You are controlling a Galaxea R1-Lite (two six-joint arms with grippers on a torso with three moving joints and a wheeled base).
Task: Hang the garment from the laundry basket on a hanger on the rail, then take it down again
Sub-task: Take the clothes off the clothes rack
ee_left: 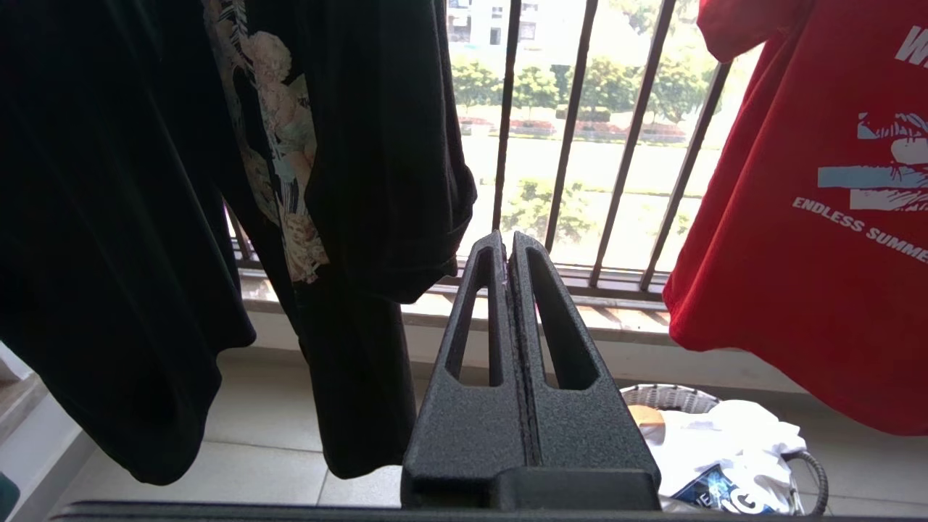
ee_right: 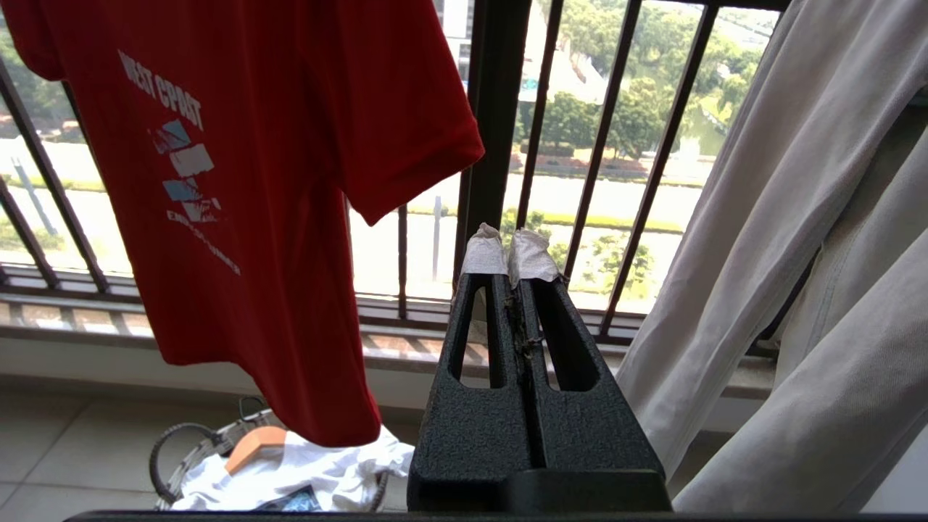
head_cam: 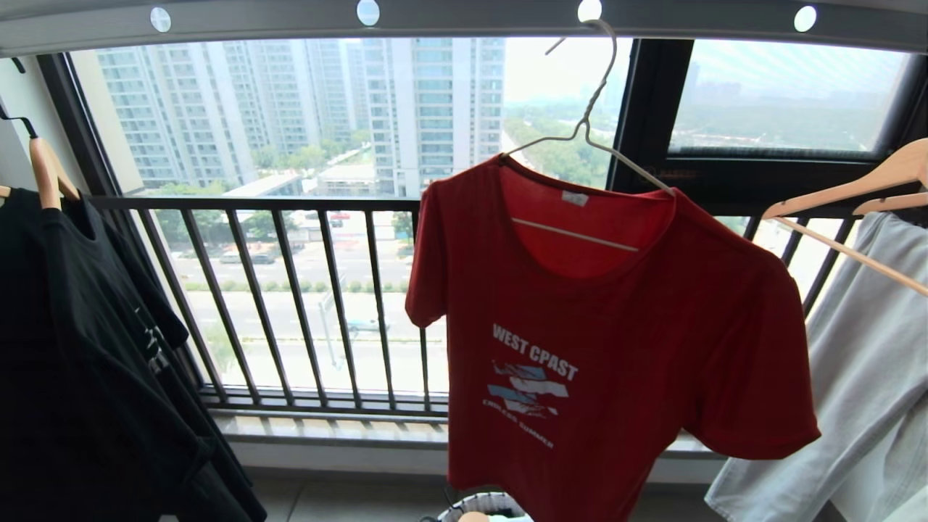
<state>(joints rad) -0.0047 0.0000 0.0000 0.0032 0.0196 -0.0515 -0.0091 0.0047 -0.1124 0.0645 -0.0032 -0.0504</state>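
Note:
The garment (head_cam: 616, 341), a red T-shirt with white lettering, hangs on the hanger (head_cam: 591, 138), a thin pale wire one hooked on the rail (head_cam: 471, 18) overhead. It also shows as the garment (ee_left: 805, 217) in the left wrist view and the garment (ee_right: 254, 181) in the right wrist view. The laundry basket (head_cam: 482, 505) sits on the floor below it, holding white cloth; its rim shows as the laundry basket (ee_left: 667, 395) and the laundry basket (ee_right: 188, 442). My left gripper (ee_left: 507, 243) is shut and empty, low and left of the shirt. My right gripper (ee_right: 510, 250), with taped tips, is shut and empty to the shirt's right. Neither arm is in the head view.
A black shirt (head_cam: 80, 348) hangs on a wooden hanger (head_cam: 45, 170) at the left. A pale grey garment (head_cam: 863, 377) hangs on wooden hangers (head_cam: 848, 192) at the right. A dark barred window railing (head_cam: 290, 304) runs behind. A wooden hanger (ee_right: 254, 444) lies in the basket.

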